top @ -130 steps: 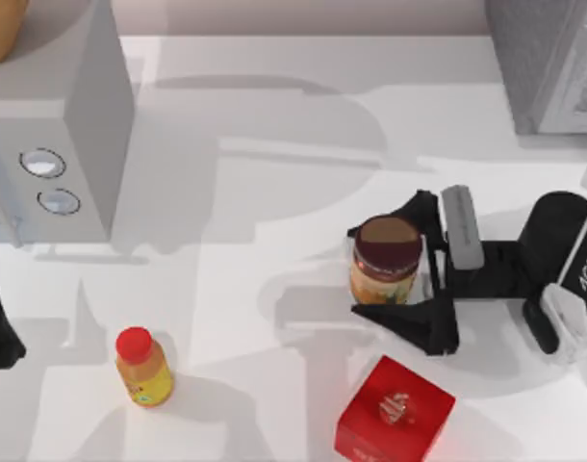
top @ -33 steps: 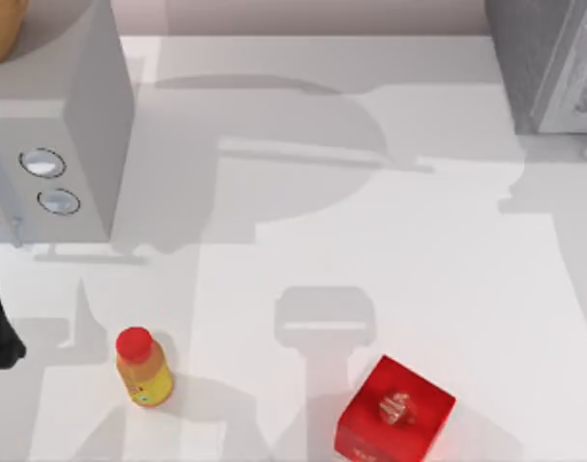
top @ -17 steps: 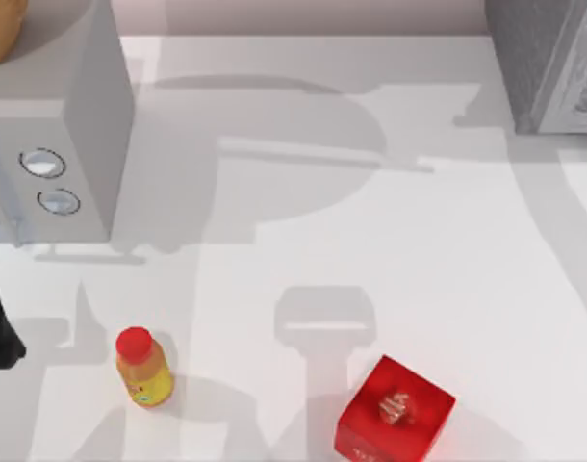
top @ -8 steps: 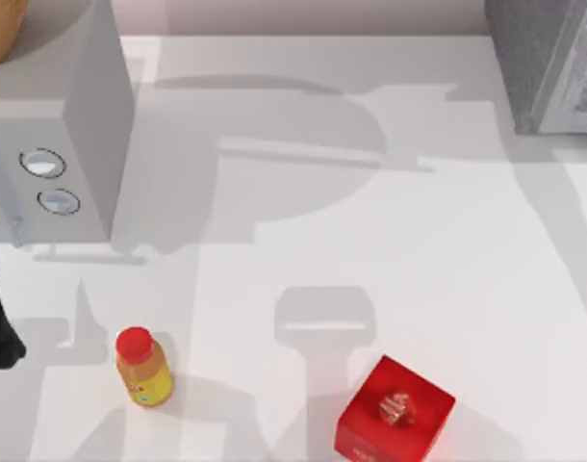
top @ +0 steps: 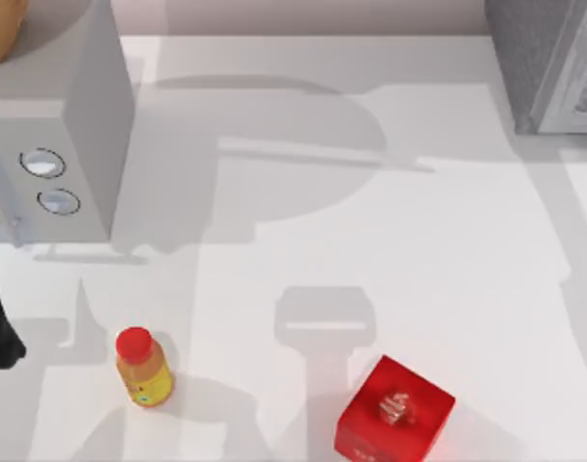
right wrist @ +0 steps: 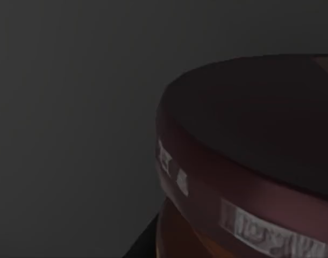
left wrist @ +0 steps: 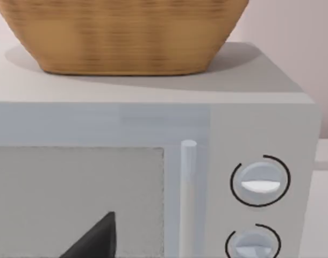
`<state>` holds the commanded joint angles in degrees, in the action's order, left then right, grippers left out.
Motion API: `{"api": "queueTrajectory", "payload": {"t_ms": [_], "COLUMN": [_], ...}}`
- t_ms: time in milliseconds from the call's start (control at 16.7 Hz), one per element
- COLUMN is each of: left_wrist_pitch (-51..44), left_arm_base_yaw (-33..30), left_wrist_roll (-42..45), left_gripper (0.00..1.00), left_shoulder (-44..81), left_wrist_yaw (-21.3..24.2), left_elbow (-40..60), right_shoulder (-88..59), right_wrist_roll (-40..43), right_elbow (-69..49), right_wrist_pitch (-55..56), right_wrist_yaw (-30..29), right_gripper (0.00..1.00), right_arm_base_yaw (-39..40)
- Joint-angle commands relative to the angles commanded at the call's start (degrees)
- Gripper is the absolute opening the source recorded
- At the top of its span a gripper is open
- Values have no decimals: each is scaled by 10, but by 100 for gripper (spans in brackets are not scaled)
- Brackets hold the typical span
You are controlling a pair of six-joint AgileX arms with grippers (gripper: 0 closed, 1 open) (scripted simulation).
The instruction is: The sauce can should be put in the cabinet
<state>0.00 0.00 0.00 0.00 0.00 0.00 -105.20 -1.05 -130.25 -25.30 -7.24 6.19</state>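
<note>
Sauce can (right wrist: 250, 161): maroon lid, close against a dark grey surface. Cabinet (top: 553, 58): speckled grey, table's far right corner.

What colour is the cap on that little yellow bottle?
Red. The bottle's cap shows best in the top view.

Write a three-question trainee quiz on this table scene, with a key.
1. True or false: the red box lies on its side against the bottle.
2. Which stands on the microwave? A) basket B) can C) bottle
3. Fill in: the right wrist view shows the can's dark maroon ____ up close against a dim background.

Key: 1 false, they stand apart; 2 A; 3 lid.
</note>
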Motion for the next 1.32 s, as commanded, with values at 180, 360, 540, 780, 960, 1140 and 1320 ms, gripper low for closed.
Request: {"api": "queueTrajectory", "payload": {"t_ms": [180, 360, 540, 780, 960, 1140, 1320], "left_wrist_pitch": [0, 0, 0, 0, 0, 0, 0], "left_arm_base_yaw": [0, 0, 0, 0, 0, 0, 0], "left_wrist_roll": [0, 0, 0, 0, 0, 0, 0], "left_gripper": [100, 100, 100, 100, 100, 100, 100], "left_shoulder": [0, 0, 0, 0, 0, 0, 0], "left_wrist_yaw": [0, 0, 0, 0, 0, 0, 0], "left_elbow": [0, 0, 0, 0, 0, 0, 0], "right_shoulder": [-17, -17, -17, -17, -17, -17, -17], "right_wrist_roll": [0, 0, 0, 0, 0, 0, 0], "right_elbow": [-15, -15, -15, -15, -15, -15, -15], "right_wrist_pitch": [3, 3, 3, 3, 3, 3, 3], "right_wrist_yaw": [3, 3, 3, 3, 3, 3, 3], "right_gripper": [0, 0, 23, 53, 75, 98, 100], "right_arm_base_yaw": [-3, -3, -3, -3, -3, -3, -3]}}
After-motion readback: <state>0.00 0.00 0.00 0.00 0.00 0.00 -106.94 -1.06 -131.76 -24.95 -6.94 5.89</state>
